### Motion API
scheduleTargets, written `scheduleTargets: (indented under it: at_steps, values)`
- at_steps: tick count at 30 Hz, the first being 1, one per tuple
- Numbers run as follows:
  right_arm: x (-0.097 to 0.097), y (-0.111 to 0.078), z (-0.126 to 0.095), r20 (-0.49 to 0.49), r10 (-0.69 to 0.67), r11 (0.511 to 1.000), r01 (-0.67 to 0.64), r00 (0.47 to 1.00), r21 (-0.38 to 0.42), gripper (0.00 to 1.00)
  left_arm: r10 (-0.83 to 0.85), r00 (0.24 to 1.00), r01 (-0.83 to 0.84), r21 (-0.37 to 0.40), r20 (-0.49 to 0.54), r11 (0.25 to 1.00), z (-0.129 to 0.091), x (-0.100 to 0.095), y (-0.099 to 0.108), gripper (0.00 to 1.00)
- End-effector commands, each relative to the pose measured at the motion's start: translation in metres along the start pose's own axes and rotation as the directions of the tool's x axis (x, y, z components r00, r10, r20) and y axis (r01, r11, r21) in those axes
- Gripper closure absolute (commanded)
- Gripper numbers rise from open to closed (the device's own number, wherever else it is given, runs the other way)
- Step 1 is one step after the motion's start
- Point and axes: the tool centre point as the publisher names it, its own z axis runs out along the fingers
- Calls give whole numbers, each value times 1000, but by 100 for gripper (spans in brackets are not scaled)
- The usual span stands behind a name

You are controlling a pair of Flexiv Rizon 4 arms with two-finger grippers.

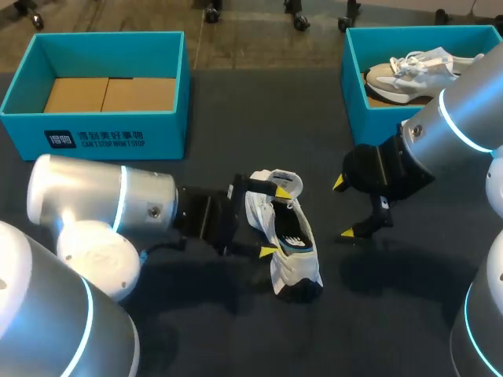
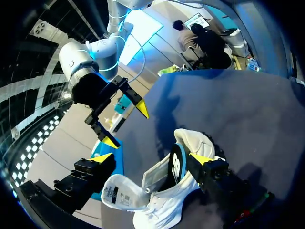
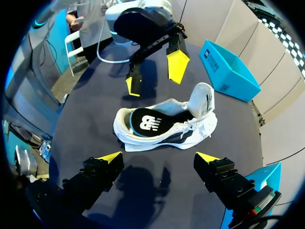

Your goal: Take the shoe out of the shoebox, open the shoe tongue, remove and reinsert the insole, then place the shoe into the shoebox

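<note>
Shoe lies mid-counter between the fingers of the wide-open left pincer, not gripped. Right pincer is wide open and empty nearby. Left box holds cardboard; right box holds another shoe.

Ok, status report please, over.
Both open: left gripper over the shoe, right gripper beside it, clear. Shoe out on the table, tongue open, insole inside. Nothing in the way.
</note>
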Motion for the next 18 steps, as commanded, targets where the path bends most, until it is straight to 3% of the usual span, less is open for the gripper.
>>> scheduleTargets:
  at_steps: [1,18]
  values:
    - [1,0,1,2,-1,1000,1,1000,-1,0,8,995,-7,7,-98,1000,-10,-6,0,0]
    - [1,0,1,2,-1,1000,1,1000,-1,0,144,923,-128,66,-358,990,-32,-28,14,0]
